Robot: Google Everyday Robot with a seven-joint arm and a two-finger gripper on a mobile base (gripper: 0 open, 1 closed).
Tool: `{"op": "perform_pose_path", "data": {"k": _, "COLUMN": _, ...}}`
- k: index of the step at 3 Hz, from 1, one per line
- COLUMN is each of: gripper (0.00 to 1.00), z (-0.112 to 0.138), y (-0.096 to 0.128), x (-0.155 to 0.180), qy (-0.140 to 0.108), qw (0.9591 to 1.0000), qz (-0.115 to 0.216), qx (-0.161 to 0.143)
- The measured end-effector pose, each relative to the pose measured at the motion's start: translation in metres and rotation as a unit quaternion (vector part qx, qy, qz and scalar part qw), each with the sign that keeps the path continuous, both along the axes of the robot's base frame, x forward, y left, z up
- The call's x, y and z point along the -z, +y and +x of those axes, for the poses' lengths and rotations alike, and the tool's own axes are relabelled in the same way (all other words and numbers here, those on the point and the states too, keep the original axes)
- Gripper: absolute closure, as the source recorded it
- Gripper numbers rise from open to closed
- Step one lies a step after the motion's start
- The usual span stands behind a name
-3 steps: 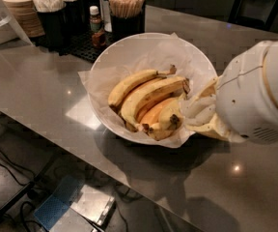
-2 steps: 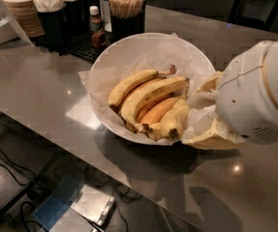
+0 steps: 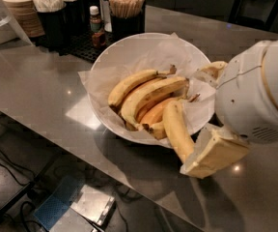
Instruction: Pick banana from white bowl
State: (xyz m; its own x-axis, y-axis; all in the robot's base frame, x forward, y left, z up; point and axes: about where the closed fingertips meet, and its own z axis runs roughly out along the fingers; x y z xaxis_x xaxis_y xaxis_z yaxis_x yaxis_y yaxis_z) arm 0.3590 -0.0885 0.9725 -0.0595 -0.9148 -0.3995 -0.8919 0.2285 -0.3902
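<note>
The white bowl [image 3: 129,57], lined with crinkled white paper, stands mid-counter and holds several bananas. The bright-yellow banana [image 3: 176,127] is tipped out of the pile at the bowl's front right. Its far end is in the bowl and its near end is over the rim, against my open gripper [image 3: 195,153]. One cream finger [image 3: 216,152] presses along the banana's lower end. A second cream part [image 3: 211,69] shows above, at the bowl's right rim. An orange-tinted banana [image 3: 156,111] and two longer yellow ones [image 3: 148,96] lie in the bowl. My white arm housing [image 3: 257,95] hides the bowl's right side.
At the back left of the grey counter [image 3: 42,91] stand black holders with stir sticks [image 3: 126,4], a small brown bottle [image 3: 97,25] and a stack of paper bowls [image 3: 20,8]. The counter's front edge runs diagonally, and the floor with cables lies below it.
The front banana has swung out of the pile, its near end drawn over the bowl's rim toward my gripper. The lower finger has dropped down and forward with it.
</note>
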Motion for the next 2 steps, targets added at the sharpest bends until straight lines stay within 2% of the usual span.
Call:
{"op": "perform_pose_path", "data": {"k": 1, "gripper": 0.0, "z": 0.0, "y": 0.0, "x": 0.0, "qy": 0.0, "qw": 1.0, "qz": 0.0, "qx": 0.0}}
{"op": "perform_pose_path", "data": {"k": 2, "gripper": 0.0, "z": 0.0, "y": 0.0, "x": 0.0, "qy": 0.0, "qw": 1.0, "qz": 0.0, "qx": 0.0}}
